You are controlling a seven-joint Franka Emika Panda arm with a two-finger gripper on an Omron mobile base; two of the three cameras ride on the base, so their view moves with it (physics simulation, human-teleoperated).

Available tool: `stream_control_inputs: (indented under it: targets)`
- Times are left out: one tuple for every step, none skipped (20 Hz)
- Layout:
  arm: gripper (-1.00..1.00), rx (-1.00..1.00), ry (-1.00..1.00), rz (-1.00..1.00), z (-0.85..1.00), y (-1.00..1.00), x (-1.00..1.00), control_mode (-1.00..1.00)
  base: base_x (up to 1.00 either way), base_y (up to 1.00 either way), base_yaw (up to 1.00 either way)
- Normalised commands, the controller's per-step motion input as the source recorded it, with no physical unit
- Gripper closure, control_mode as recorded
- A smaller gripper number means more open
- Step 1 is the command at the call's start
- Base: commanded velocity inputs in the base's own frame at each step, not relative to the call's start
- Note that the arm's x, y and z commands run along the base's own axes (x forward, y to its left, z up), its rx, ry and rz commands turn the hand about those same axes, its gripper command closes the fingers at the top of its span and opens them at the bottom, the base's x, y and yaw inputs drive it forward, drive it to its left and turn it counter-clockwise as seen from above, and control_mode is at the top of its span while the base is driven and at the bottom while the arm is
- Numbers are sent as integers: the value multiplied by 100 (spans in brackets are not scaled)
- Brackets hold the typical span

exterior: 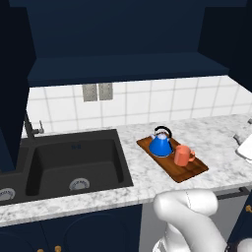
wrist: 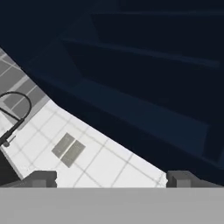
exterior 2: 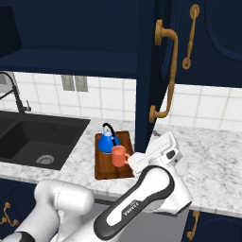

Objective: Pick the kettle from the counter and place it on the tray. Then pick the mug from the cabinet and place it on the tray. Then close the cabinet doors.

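Note:
The blue kettle [exterior: 161, 144] [exterior 2: 107, 142] and the orange-red mug [exterior: 183, 156] [exterior 2: 118, 156] stand side by side on the wooden tray [exterior: 191, 173] [exterior 2: 105, 171] on the marble counter [exterior: 147, 184]. Above them the navy cabinet [exterior: 123, 69] is open, its dark shelf bare. Its right door [exterior 2: 147, 71] stands out edge-on, brass handle [exterior 2: 166, 71] facing me. The left door [exterior: 14, 93] is swung out too. My white hand [exterior 2: 158, 150] is at the right door's lower corner, just right of the mug. The gripper [wrist: 112, 180] is open, holding nothing, and faces the shelf and tiled wall.
A black double sink [exterior: 74, 165] with a dark faucet [exterior: 29, 129] [wrist: 13, 114] fills the counter's left. A grey outlet plate [exterior: 97, 91] [wrist: 68, 150] sits on the backsplash. My white hand is over the counter's right side. Another shut navy door [exterior 2: 212, 42] is further right.

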Motion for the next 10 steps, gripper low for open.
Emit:
stream_control_inputs:
  targets:
    - [-100,0,-5,0,14,-43,14,-100,0,0,0]
    - [-100,0,-5,0,13,-44,11,-100,0,0,0]
    - [-100,0,-6,0,11,-41,6,-100,0,0,0]
    - [-100,0,-9,0,7,-43,10,-100,0,0,0]
    - [-100,0,-11,0,13,-41,6,-100,0,0,0]
    - [-100,0,-14,0,19,-33,2,-100,0,0,0]
    - [-100,0,-19,0,32,-32,0,-100,0,0,0]
    - [-100,0,-19,0,48,-32,0,-100,0,0,0]
    - [-100,0,-22,0,57,-26,-3,-100,0,0,0]
    - [-100,0,-25,0,65,-23,-8,-100,0,0,0]
